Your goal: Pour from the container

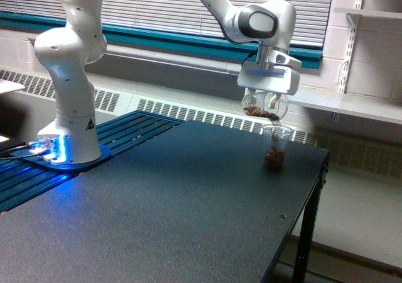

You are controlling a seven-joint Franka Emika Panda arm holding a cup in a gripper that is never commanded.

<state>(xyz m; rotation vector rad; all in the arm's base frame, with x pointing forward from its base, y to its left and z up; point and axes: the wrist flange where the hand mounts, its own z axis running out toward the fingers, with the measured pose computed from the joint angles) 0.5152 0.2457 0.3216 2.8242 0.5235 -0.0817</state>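
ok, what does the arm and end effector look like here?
Glossy white rounded arm with dark grey joint caps, a small dark label on the base column, and a blue-lit base. The end effector has a boxy white body with a blue stripe. Cables trail off the base.
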